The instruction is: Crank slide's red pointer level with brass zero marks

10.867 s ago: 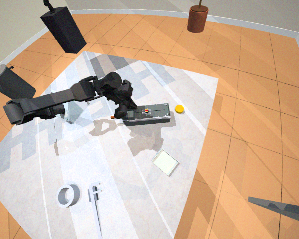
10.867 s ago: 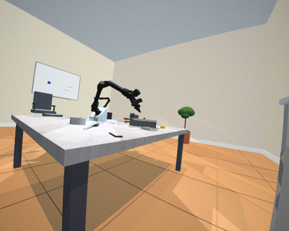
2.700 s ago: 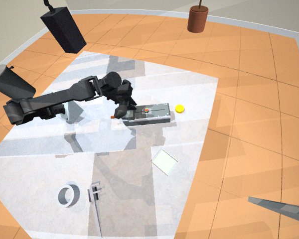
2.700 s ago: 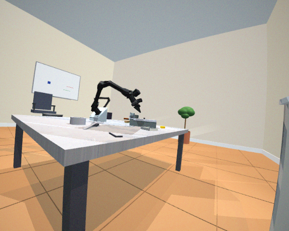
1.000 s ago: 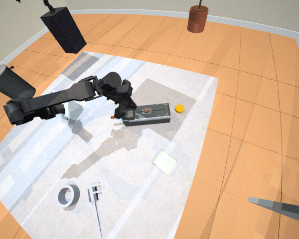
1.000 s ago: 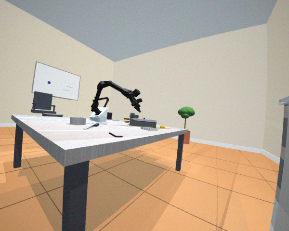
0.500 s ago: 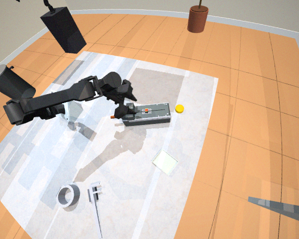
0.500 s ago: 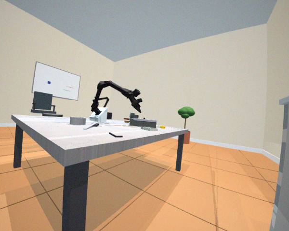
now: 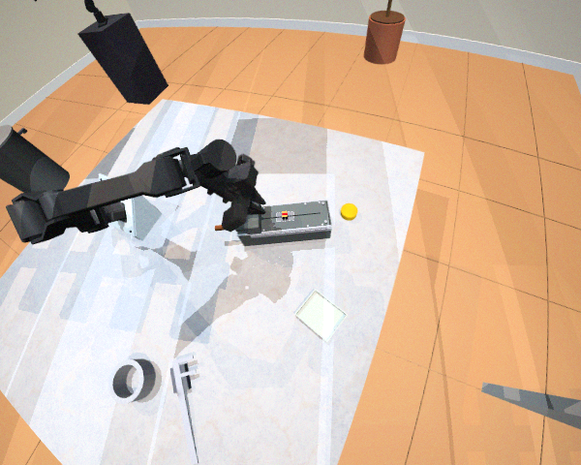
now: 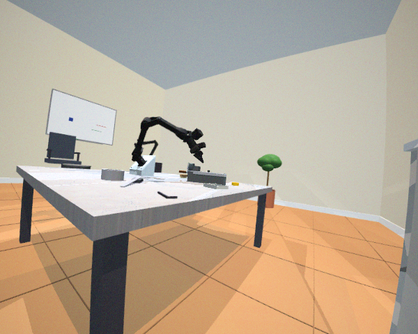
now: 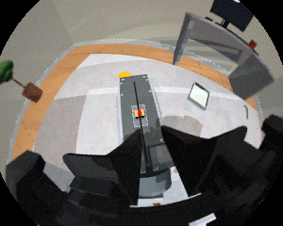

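- Two fingers of my black pincer [image 9: 263, 207] [image 10: 203, 161] [image 11: 151, 129] stand partly open, a modest gap between their tips; the wrist view shows that I have hold of nothing.
- From the top, my pincer seems to overlap the long, dark grey, box-shaped machine [image 9: 300, 226] [image 10: 206, 177] [image 11: 127, 96]; the exterior view shows me in the air above it.
- The small red pointer [image 9: 284, 215] [image 11: 140, 113] sits at the slot on the machine's upper face, with yellow marks beside it in my wrist view. I cannot tell whether they are exactly level.
- The orange-brown crank handle [image 9: 219, 228] [image 10: 182, 171] [image 11: 157, 204] is at the machine's near end from my wrist, mostly hidden there; the top and exterior views show it sticking out, apart from my fingers.
- A round yellow disc [image 9: 349, 211] [image 10: 235, 184] [image 11: 124, 74] lies just beyond the machine's other end in all three views.
- The exterior view gives me a bent black rod [image 10: 167, 197] on the table [image 10: 94, 216], which the top view leaves out.
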Motion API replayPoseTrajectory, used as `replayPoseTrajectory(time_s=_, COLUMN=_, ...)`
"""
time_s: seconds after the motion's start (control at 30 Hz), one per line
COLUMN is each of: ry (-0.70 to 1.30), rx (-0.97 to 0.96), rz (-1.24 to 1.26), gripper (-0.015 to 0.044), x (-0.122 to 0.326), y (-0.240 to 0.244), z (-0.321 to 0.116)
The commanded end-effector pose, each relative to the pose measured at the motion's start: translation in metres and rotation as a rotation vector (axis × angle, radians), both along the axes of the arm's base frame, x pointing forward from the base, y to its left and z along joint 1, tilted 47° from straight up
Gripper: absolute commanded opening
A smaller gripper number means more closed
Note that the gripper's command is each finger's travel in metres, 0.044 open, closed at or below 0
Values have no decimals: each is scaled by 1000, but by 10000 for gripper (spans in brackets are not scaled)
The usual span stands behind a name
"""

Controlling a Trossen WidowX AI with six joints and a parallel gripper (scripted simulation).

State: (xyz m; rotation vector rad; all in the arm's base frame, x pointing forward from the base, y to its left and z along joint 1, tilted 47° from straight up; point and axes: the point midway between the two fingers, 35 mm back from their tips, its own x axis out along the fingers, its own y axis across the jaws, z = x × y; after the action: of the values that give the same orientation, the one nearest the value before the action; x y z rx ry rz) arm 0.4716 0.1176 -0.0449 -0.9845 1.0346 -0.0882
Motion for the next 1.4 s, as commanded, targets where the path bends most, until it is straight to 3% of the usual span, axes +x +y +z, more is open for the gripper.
replayPoseTrajectory(time_s=0.0, ry=0, rx=0, rz=0, gripper=20, x=0, y=0, z=0)
replayPoseTrajectory(time_s=0.03, ry=0, rx=0, rz=0, gripper=0, x=0, y=0, z=0)
replayPoseTrajectory(time_s=0.7, ry=0, rx=1, rz=0, gripper=0, x=0, y=0, z=0)
replayPoseTrajectory(time_s=1.23, ry=1, rx=1, rz=0, gripper=420, x=0, y=3, z=2)
replayPoseTrajectory(time_s=1.37, ry=1, rx=3, rz=0, gripper=440, x=2, y=22, z=19)
